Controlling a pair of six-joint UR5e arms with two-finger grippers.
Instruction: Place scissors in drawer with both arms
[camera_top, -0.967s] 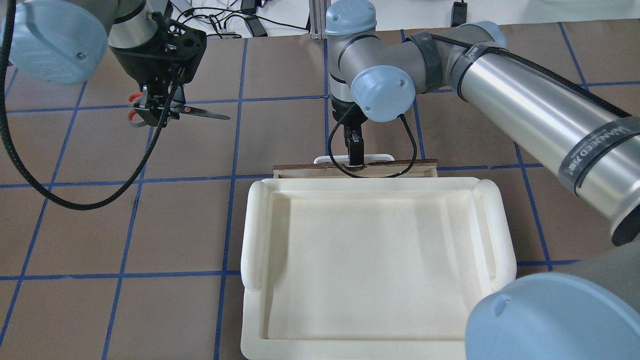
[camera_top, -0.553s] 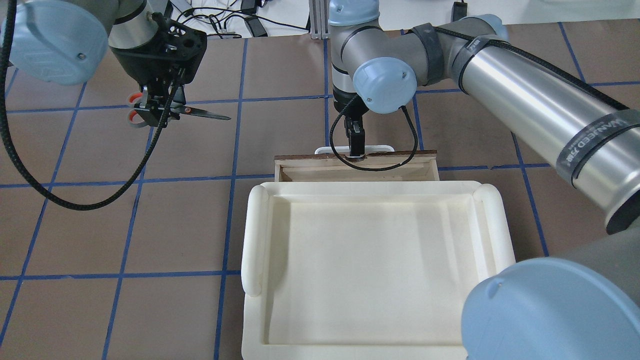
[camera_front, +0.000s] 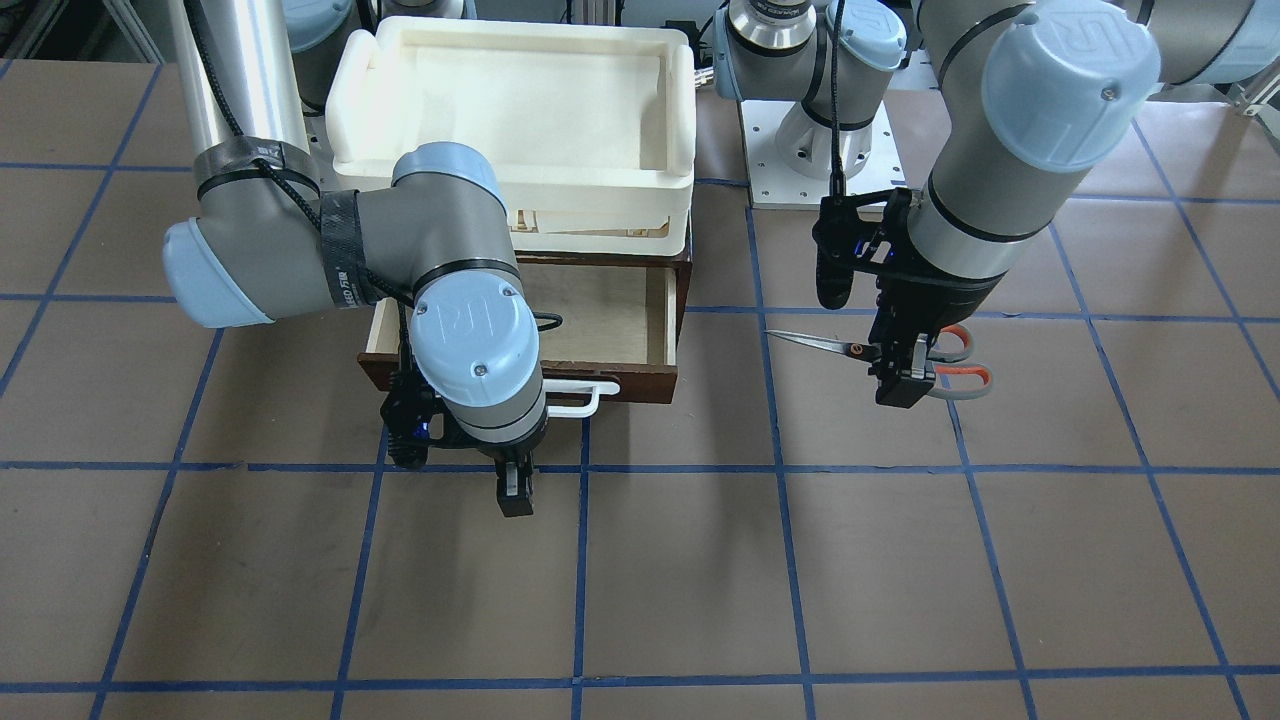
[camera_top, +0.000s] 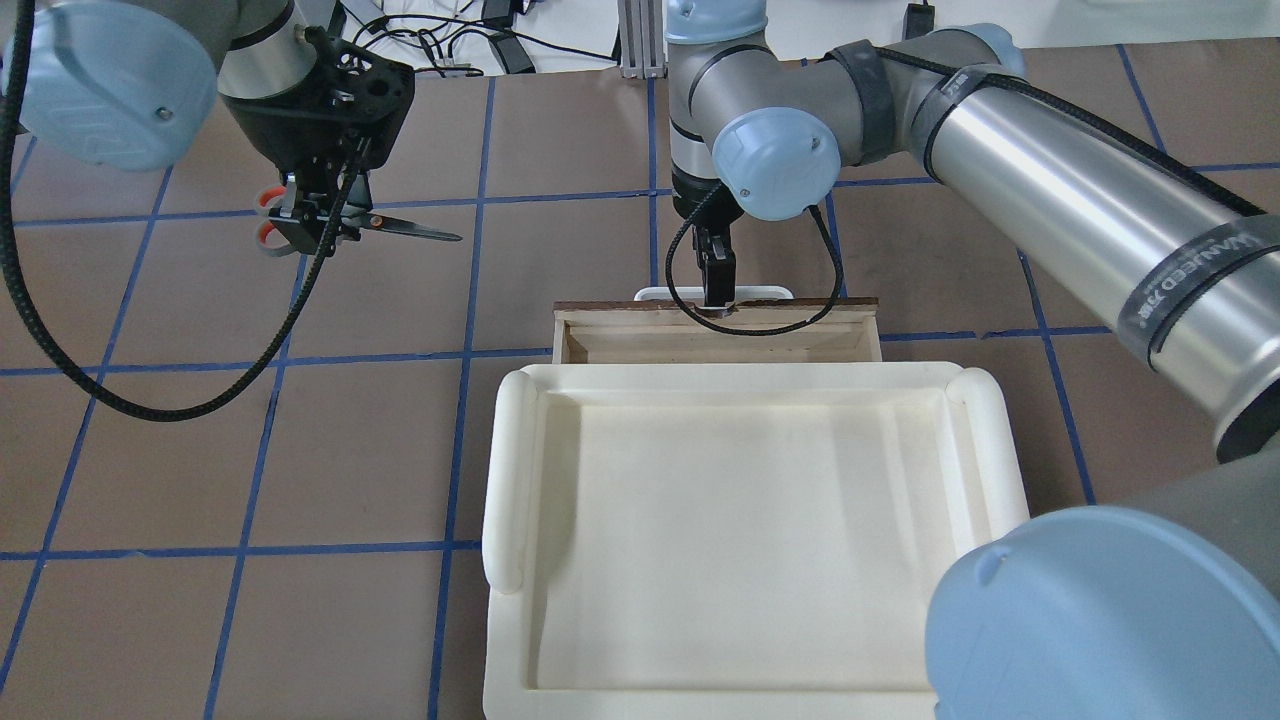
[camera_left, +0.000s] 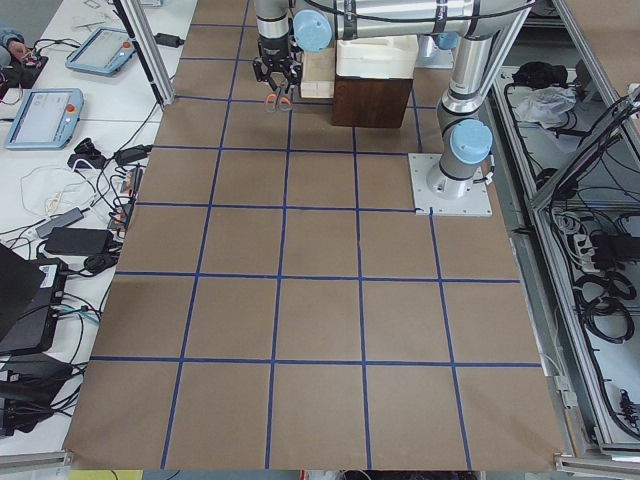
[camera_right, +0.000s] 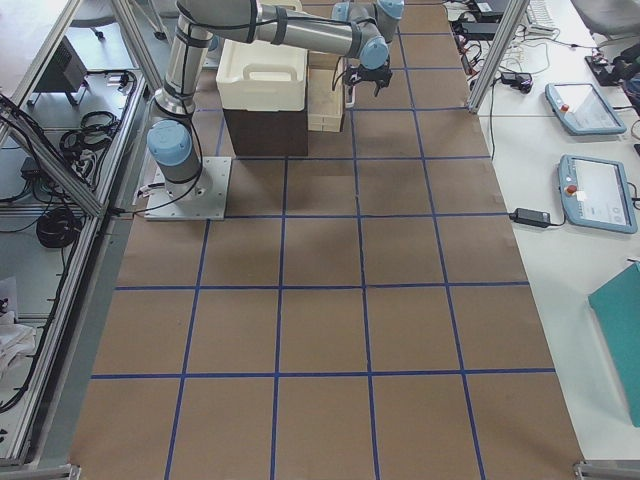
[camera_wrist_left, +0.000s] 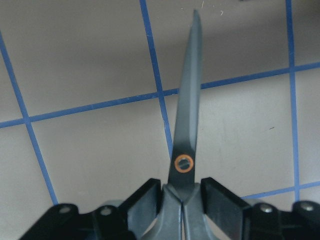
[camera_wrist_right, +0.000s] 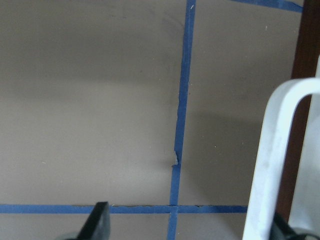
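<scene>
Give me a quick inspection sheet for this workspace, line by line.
Surface: brown table, blue tape grid.
Job's things: scissors with blades closed, held above the table; drawer partly open, nothing seen in its visible part.
Clutter: white tray atop the drawer unit, empty.
Grippers: left gripper shut on scissors; right gripper open around the white handle.
Cables: left wrist cable hangs looped; right wrist cable sags over the drawer.
Surroundings: teach pendants on side benches.

The scissors (camera_wrist_left: 187, 115) handles seem cut off behind the left pincer (camera_wrist_left: 184, 194).

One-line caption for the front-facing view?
Left claw holds the scissors beside the open drawer; right claw at its handle.
</scene>
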